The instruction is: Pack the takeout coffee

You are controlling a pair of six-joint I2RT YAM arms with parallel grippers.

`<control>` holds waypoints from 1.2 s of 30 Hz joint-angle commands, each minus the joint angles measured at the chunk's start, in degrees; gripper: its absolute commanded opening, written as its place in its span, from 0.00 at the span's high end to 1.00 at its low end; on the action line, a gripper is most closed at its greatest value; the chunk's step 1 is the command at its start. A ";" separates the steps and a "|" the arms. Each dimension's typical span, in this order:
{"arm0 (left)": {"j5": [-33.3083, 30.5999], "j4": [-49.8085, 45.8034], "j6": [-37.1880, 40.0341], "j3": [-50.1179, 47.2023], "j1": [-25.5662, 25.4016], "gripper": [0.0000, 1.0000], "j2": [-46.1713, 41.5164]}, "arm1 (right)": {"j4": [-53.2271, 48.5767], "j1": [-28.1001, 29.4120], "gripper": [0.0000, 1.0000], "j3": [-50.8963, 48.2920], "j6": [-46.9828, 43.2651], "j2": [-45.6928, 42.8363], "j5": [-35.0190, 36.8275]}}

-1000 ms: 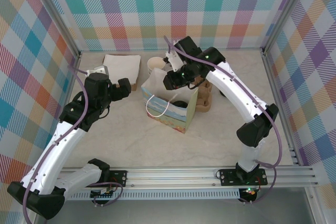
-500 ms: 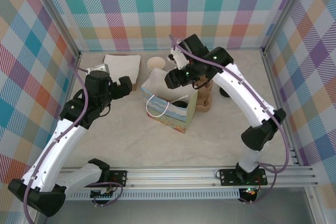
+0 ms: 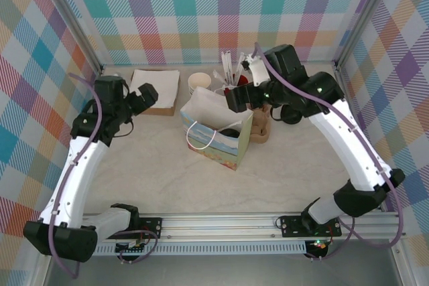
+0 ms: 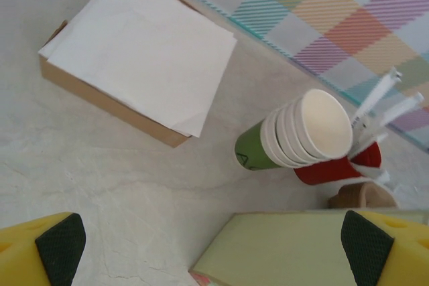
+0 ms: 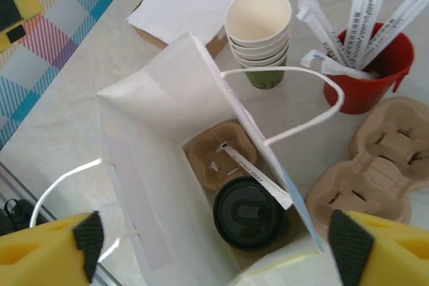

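My right gripper (image 5: 218, 236) hangs over the open paper bag (image 5: 154, 138), fingers wide apart, gripping nothing. The takeout coffee (image 5: 249, 213) stands upright inside, seated in a cardboard carrier (image 5: 213, 159), probably against tipping. My left gripper (image 4: 213, 239) hovers spread and empty.

White arms (image 3: 77, 165), black joints (image 3: 365, 195), purple cables (image 3: 100, 113), yellow fingers (image 5: 375, 249)

Bright, even light, soft shadows; sharp views, the close fingers (image 5: 40, 249) slightly blurred.
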 commanded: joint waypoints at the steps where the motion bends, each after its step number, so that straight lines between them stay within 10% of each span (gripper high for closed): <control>1: 7.52 -2.23 -3.04 1.14 5.28 0.00 2.96 | 4.76 -0.95 0.03 -4.10 1.21 -3.55 2.11; 11: 11.73 -0.96 -9.16 0.84 14.20 0.04 15.03 | 7.43 -3.04 0.00 -12.40 3.65 -10.30 6.34; 36: 3.01 -5.85 0.29 21.32 18.12 0.21 47.08 | 6.56 -4.34 0.00 -20.18 4.53 -15.94 11.75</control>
